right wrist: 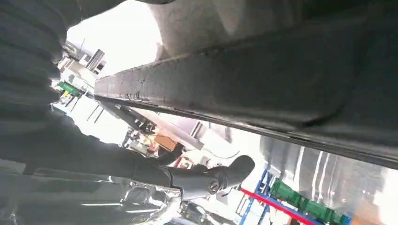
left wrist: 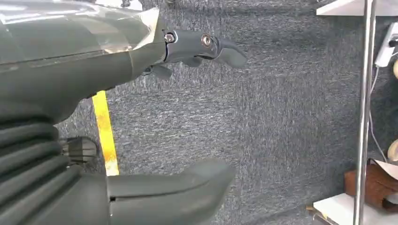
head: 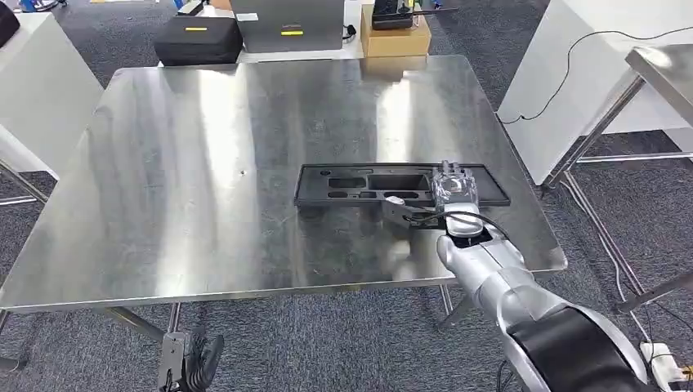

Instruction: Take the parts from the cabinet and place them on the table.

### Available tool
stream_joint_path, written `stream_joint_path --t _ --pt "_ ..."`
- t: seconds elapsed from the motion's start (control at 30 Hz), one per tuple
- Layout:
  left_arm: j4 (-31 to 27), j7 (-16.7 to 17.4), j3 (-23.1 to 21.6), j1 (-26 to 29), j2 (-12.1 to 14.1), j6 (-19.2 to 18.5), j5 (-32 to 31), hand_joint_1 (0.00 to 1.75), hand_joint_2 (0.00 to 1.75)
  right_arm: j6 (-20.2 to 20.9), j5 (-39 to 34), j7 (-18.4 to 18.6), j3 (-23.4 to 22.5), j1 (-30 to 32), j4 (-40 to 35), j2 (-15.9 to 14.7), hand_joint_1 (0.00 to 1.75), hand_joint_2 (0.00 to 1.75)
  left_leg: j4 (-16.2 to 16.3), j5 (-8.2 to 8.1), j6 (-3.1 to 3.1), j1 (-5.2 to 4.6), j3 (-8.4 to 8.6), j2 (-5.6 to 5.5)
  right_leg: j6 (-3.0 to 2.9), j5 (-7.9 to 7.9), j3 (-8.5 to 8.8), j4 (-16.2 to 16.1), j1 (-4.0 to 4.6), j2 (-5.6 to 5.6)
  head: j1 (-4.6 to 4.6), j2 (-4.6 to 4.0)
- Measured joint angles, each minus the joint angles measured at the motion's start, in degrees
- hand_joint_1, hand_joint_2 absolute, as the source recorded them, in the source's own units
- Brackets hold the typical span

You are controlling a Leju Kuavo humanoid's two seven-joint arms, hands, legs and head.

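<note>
Head view first: I see the steel table (head: 204, 163) spread across most of the frame, with the black part (head: 359, 186), a flat moulded tray-like piece with recessed cut-outs, lying flat on it toward four o'clock of the tabletop, near the right-hand edge; my right hand (head: 445, 200) sits over the part's right portion, coming up from five o'clock on its silver arm (head: 498, 286); the fingers lie over the far side of the part and the thumb reaches toward nine o'clock across its near rim, so the hand appears to be touching it, but I cannot tell whether it truly grips it or merely rests on it. Right wrist view shows the dark underside or edge of the part (right wrist: 263, 79) running right across close to the lens, with one dark finger (right wrist: 211, 178) stretched out beneath it and the shiny tabletop beyond; the grasp stays unclear here as well. Left wrist view has my left hand (left wrist: 155, 117) hanging over grey carpet (left wrist: 263, 117), thumb and fingers well apart with nothing between them; a yellow floor stripe (left wrist: 105, 136) runs beneath it. Beyond the table at twelve o'clock stand a black case (head: 198, 39), a grey box (head: 288, 24) and a cardboard box (head: 395, 37).
</note>
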Motion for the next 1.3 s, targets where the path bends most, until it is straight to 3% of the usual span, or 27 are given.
stream_joint_path --t 0.07,0.13,0.23,0.33,0.53,0.7,0.9,1.1,1.13,1.2,1.27,1.3 --pt "0.0 -0.15 0.37 0.26 0.24 -0.41 0.06 0.0 0.0 -0.37 -1.69 -2.19 -1.18 -0.12 0.11 0.72 0.0 1.75 0.0 0.0 0.0 0.0 0.02 0.02 0.0 0.0 0.01 0.0 0.0 0.01 0.02 0.0" --pt "0.0 -0.55 0.96 0.79 0.48 -0.48 0.09 0.0 0.0 -4.19 -6.2 -8.32 -4.01 -0.01 -0.22 2.01 0.0 1.75 -0.01 0.0 0.0 0.0 0.02 0.03 0.0 0.0 0.02 0.01 0.0 0.05 0.0 0.0" --pt "-0.04 -1.46 2.42 1.89 0.66 -0.48 0.02 0.0 0.0 -16.93 -11.68 -17.71 -10.22 2.01 -6.52 4.39 0.0 1.75 -0.01 0.0 -0.01 0.02 0.07 0.16 0.0 0.0 -0.01 0.01 0.05 0.13 0.02 0.0" --pt "-0.09 -2.23 3.76 2.82 0.66 0.07 -1.07 0.0 0.0 -21.66 -17.45 -23.81 -14.67 7.55 -20.29 5.77 0.0 1.75 -0.02 -0.02 -0.04 0.06 0.12 -0.05 -0.09 -0.09 0.04 0.0 0.09 0.0 0.0 0.0" --pt "-0.11 -2.95 6.75 4.66 0.98 0.29 -1.34 0.0 0.0 -27.21 -28.66 -32.95 -20.45 22.46 -50.31 5.29 0.0 1.75 -0.05 -0.16 -0.16 0.04 0.1 -0.11 -0.22 -0.19 0.07 -0.05 0.07 -0.06 0.02 0.0" --pt "-0.39 -3.1 10.28 6.21 1.51 0.31 -0.94 0.0 0.0 -27.61 -38.17 -39.26 -23.41 34.23 -67.13 4.0 0.0 1.75 -0.04 -0.3 -0.08 0.02 0.13 -0.04 -0.21 -0.2 0.09 -0.15 0.06 0.02 0.02 0.0" --pt "-0.57 -3.15 13.92 7.72 1.88 -0.37 -1.49 0.0 0.0 -27.65 -41.26 -42.99 -26.64 44.5 -77.65 3.21 0.0 1.75 -0.05 -0.45 -0.13 0.01 0.15 0.01 -0.21 -0.22 0.08 -0.17 0.06 0.14 -0.02 0.0" --pt "-1.05 -2.73 18.04 9.01 2.14 -0.39 -0.04 0.0 0.0 -27.23 -46.69 -46.67 -28.72 54.75 -82.47 3.04 0.0 1.75 0.05 -0.45 1.01 -0.3 0.69 -0.07 0.76 -0.01 1.01 -0.59 -0.26 0.01 -0.04 0.0" --pt "-1.55 -2.47 19.12 9.31 2.06 -0.59 0.04 0.0 0.0 -27.0 -48.06 -47.68 -29.35 56.42 -83.23 3.04 0.0 1.75 -1.03 0.32 1.31 0.32 1.26 0.09 0.85 -0.29 0.89 -0.32 -0.08 0.05 -0.02 0.0" --pt "-2.6 -1.94 21.05 9.78 1.64 -1.03 -0.02 0.0 0.0 -26.05 -50.17 -49.02 -30.69 59.11 -84.15 3.04 0.0 1.75 -1.55 0.87 1.8 0.4 1.34 0.36 0.24 -3.7 -0.62 3.56 -0.17 0.15 0.24 0.0" --pt "-3.81 -1.18 23.06 10.4 1.16 -1.11 -0.37 0.0 0.0 -24.1 -52.5 -49.42 -31.89 60.52 -84.3 3.04 0.0 1.75 -1.54 1.02 1.84 0.35 0.91 0.59 -0.19 -8.65 -4.09 13.24 -0.45 0.14 0.46 0.0" --pt "-4.75 -0.54 24.16 10.82 0.81 -1.38 -0.77 0.0 0.0 -23.1 -53.09 -49.61 -32.52 61.02 -84.3 3.01 0.0 1.75 -1.53 1.19 1.77 0.35 0.65 0.68 -0.03 -10.22 -5.22 17.09 -0.49 0.14 0.46 0.0"
